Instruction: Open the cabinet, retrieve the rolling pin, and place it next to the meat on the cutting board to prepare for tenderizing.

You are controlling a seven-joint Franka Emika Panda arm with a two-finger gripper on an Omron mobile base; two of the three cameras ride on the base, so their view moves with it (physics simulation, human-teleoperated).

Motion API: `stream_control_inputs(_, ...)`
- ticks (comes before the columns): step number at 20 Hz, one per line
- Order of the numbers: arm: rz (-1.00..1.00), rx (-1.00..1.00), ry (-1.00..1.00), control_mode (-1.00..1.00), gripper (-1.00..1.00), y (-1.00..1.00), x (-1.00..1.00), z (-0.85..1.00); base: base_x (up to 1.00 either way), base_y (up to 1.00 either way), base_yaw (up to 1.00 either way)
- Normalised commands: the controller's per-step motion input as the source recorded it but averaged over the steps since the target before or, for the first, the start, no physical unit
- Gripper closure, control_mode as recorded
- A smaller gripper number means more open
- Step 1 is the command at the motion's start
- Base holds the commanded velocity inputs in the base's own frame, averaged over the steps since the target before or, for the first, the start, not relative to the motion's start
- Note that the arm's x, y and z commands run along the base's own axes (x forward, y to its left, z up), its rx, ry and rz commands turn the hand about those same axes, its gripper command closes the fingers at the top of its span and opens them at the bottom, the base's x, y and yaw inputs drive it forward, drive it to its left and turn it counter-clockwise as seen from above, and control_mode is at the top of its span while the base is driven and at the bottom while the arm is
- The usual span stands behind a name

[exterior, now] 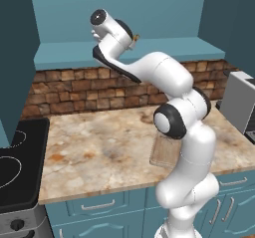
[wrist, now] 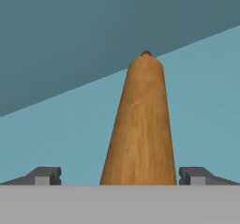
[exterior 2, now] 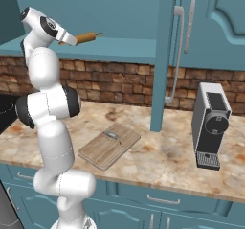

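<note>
The cabinet (exterior 2: 210, 27) stands open, its doors swung out, with the teal shelf (exterior: 149, 50) bare to view. On that shelf lies the tan wooden rolling pin (exterior 2: 87, 37). In the hand view the rolling pin (wrist: 140, 124) runs straight away from me between my two fingertips (wrist: 47, 175). My gripper (wrist: 120, 176) is open, with a gap on each side of the pin. Down on the counter lies the cutting board (exterior 2: 109, 145), and the small grey meat (exterior 2: 113, 136) rests near its far end. In the left base view my arm hides much of the cutting board (exterior: 163, 155).
A grey coffee machine (exterior 2: 210, 125) stands on the counter at the right. One open door (exterior 2: 160, 55) hangs edge-on above the counter beside the board. A black stove (exterior: 15, 157) sits at the left. Teal drawers (exterior: 99, 204) run below the marble counter (exterior: 99, 147).
</note>
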Motion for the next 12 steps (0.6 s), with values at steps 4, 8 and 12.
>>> stream_control_inputs(4, 0.00, 0.00, 0.00, -1.00, -1.00, 0.00, 0.21, -0.01, 0.00, 0.00, 0.00)
stream_control_inputs(8, 0.00, 0.00, 0.00, -1.00, 1.00, 0.00, 0.09, -0.08, 0.00, 0.00, 0.00)
stream_control_inputs(12, 0.00, 0.00, 0.00, -1.00, 1.00, 0.00, 0.00, -0.22, 0.00, 0.00, 0.00)
